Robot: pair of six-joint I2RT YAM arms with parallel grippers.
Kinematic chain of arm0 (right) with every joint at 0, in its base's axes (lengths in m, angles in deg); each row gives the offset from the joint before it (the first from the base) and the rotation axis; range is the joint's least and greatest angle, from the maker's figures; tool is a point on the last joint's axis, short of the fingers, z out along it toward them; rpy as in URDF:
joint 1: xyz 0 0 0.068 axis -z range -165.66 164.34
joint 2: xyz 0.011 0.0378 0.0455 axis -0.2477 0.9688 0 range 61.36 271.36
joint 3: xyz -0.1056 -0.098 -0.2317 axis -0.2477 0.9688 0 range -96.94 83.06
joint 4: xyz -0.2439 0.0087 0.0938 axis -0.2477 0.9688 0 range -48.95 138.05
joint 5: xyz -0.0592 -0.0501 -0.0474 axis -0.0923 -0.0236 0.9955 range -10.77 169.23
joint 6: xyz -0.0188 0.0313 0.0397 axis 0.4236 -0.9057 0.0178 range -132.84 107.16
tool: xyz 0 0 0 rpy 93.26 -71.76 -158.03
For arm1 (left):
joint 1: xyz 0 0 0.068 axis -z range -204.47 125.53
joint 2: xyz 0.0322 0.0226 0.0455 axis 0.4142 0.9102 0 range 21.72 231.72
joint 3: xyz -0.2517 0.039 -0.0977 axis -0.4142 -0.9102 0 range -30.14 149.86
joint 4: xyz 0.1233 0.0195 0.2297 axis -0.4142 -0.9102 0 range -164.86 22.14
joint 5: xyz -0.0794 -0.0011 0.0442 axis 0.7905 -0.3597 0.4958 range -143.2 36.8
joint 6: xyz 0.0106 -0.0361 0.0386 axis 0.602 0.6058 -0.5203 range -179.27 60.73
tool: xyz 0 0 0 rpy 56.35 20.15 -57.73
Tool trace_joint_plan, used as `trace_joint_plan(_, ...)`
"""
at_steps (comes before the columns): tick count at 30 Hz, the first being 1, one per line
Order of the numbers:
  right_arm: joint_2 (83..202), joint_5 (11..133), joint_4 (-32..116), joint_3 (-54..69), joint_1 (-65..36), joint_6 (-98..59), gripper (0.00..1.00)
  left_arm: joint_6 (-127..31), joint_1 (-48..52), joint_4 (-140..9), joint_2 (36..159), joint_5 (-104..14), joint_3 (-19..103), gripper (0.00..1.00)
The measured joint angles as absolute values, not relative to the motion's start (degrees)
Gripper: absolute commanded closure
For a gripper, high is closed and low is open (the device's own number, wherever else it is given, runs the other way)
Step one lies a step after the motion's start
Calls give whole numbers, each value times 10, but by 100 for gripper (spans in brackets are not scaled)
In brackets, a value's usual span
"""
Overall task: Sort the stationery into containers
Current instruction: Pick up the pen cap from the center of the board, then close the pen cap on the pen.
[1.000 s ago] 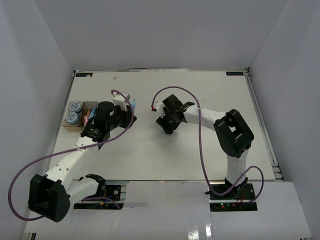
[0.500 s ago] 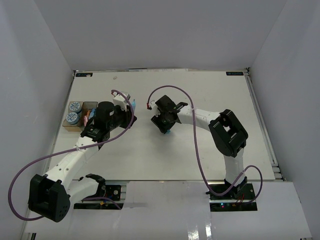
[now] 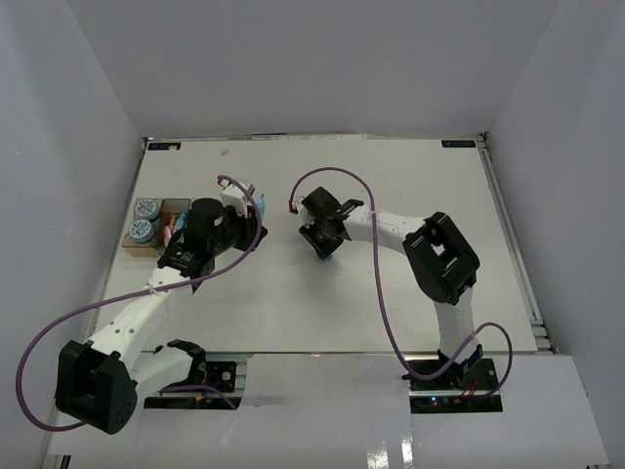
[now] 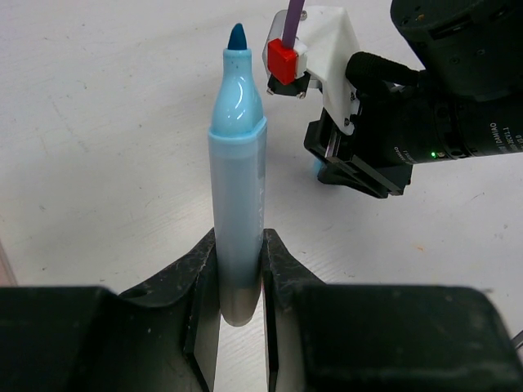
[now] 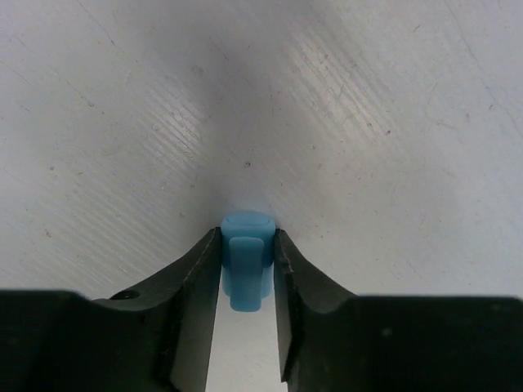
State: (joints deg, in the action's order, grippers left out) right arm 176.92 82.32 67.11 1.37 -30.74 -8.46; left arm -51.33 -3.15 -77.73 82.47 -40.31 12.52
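Note:
My left gripper (image 4: 239, 255) is shut on the lower barrel of an uncapped light-blue marker (image 4: 238, 155), whose darker tip points away from the camera. In the top view this gripper (image 3: 249, 217) sits just right of the containers. My right gripper (image 5: 247, 245) points down at the table with both jaws pressed against a small blue marker cap (image 5: 246, 265). The top view shows this cap (image 3: 328, 257) under the right gripper (image 3: 324, 246), at the table's middle. Two blue-and-white rolls (image 3: 145, 219) lie in the tan bin (image 3: 140, 249). Pastel pieces (image 3: 172, 233) fill the neighbouring clear bin.
The left arm covers most of the bin row, so any container further right is hidden. The right arm's head (image 4: 409, 106) with its purple cable hangs close beyond the marker tip. White walls enclose the table on three sides.
The right gripper moved left and down onto the blue cap, then its jaws closed on it. The left gripper kept still with the marker.

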Motion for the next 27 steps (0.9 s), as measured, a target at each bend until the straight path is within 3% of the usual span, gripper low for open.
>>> trace_joint_plan(1,1769,823,671,14,-307,-87,78,-513,-31,-778,825,-403,125,96)
trace_joint_plan(3,1769,825,674,12,-307,-90,82,-513,-31,-777,825,-402,125,96)
trace_joint_plan(9,1738,832,696,10,-310,-107,82,-513,-31,-765,823,-386,120,95)
trace_joint_plan(15,1616,863,708,-36,-325,-127,82,-513,-31,-732,792,-346,100,93)
trace_joint_plan(27,1411,927,567,-72,-348,-173,88,-473,-30,-602,737,-251,76,93)
